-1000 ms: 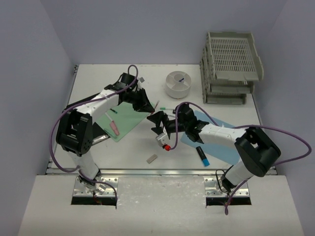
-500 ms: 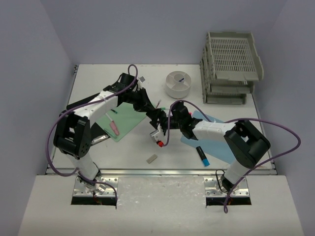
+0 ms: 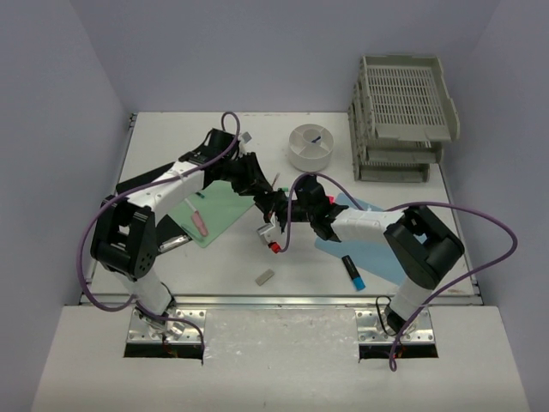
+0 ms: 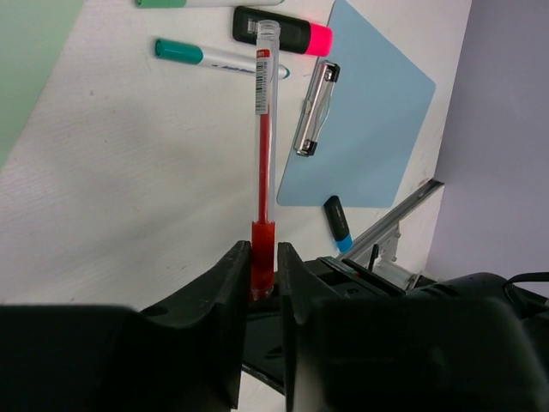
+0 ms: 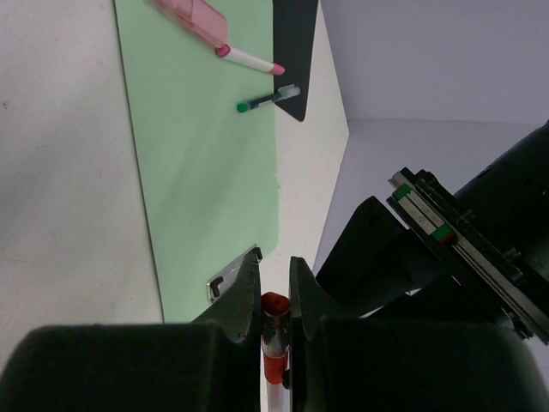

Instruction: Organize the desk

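Over the middle of the white desk (image 3: 171,142) my two grippers meet tip to tip. A red pen (image 4: 263,129) with a clear barrel runs between them. My right gripper (image 5: 274,283) is shut on the pen (image 5: 274,343) near its red tip. My left gripper (image 4: 263,266) has its jaws close on either side of the pen's same red end, with a thin dark sliver beside it; I cannot tell whether they still press it. From the top, the left gripper (image 3: 264,196) and right gripper (image 3: 276,213) hide only part of the pen.
A green clipboard (image 3: 210,210) carries a pink pen (image 3: 199,223). A blue clipboard (image 3: 377,249), blue-capped marker (image 3: 352,271), pink highlighter (image 4: 283,30) and teal marker (image 4: 214,58) lie right. A grey eraser (image 3: 265,276), white round holder (image 3: 310,148) and grey stacked trays (image 3: 399,116) also stand here.
My right gripper has shut on the red pen. The left arm has barely moved.
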Controlling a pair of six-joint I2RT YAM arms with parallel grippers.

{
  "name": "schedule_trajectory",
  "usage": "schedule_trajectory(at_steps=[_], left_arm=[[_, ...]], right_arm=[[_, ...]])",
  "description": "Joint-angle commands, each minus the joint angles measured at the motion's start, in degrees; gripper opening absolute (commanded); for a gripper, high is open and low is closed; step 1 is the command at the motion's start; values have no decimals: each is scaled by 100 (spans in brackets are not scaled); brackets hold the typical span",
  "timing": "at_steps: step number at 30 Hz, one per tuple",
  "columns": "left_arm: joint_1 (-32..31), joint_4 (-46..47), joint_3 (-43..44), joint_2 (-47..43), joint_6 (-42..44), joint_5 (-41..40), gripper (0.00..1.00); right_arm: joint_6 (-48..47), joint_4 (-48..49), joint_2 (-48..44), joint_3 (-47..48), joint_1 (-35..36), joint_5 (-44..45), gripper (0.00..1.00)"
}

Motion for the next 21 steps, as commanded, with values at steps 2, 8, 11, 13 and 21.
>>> schedule_trajectory(at_steps=[2,8,11,13,21], left_arm=[[-86,135,-117,-489,-53,380,69],[629,-231,708,-300,251,1,100],[1299,-193,1085,-241,299,-46,100],[1608,-14,1117,-302,289,-153,100],[1836,1155,128,-1115,554,-1072,100]], right_arm=[[613,325,-119,297,-126,380,0],[3423,344,-388,1124,-461,773,0],[5014,337,-303,1770,-923,939,0],[5984,347,-79,2257,-1272,1113,0],[8163,564,789,3353,-1947,1858,0]])
